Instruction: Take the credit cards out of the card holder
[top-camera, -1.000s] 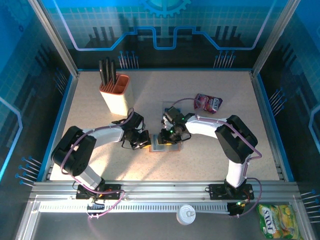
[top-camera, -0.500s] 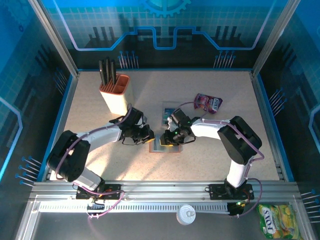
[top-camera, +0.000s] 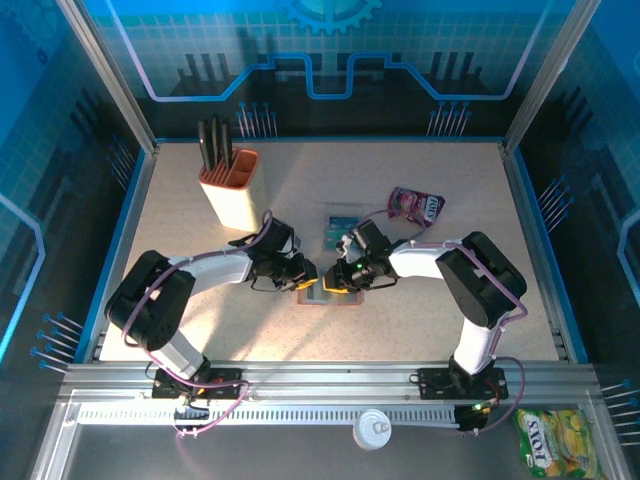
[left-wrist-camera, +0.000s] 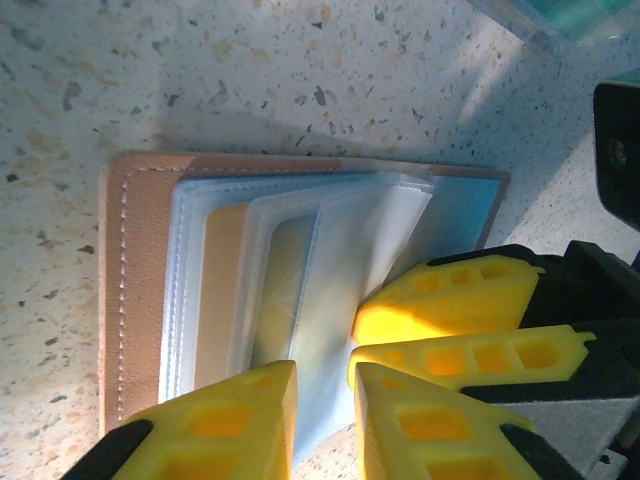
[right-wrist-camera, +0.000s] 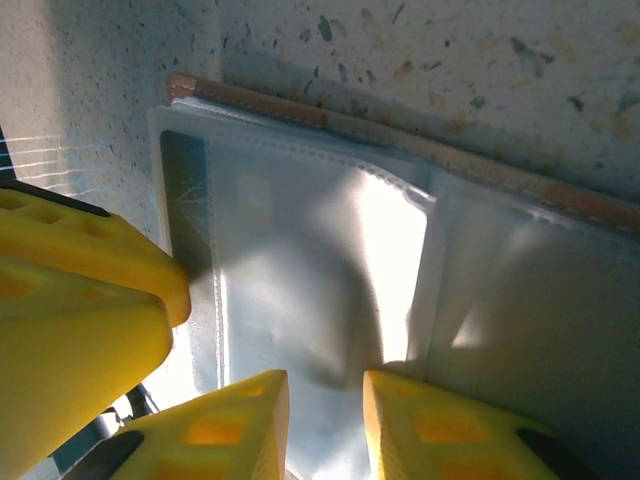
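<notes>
Left end effector (left-wrist-camera: 325, 385) narrowly parted

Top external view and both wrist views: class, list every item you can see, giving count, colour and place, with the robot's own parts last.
knife block: one, orange and cream, far left, dark handles in it
snack pouch: one, purple-pink, far right of centre
clear case: one, transparent with teal contents, just beyond the card holder
card holder: one, brown leather with clear sleeves, open, mid-table
credit card: at least one, yellow-tan, inside a sleeve
white disc: one, on the near rail
snack bag: one, yellow-green, near right corner, off the table
table: one, speckled beige
left gripper: yellow fingers, narrow gap, over the sleeves
right gripper: yellow fingers, narrow gap, over the sleeves
</notes>
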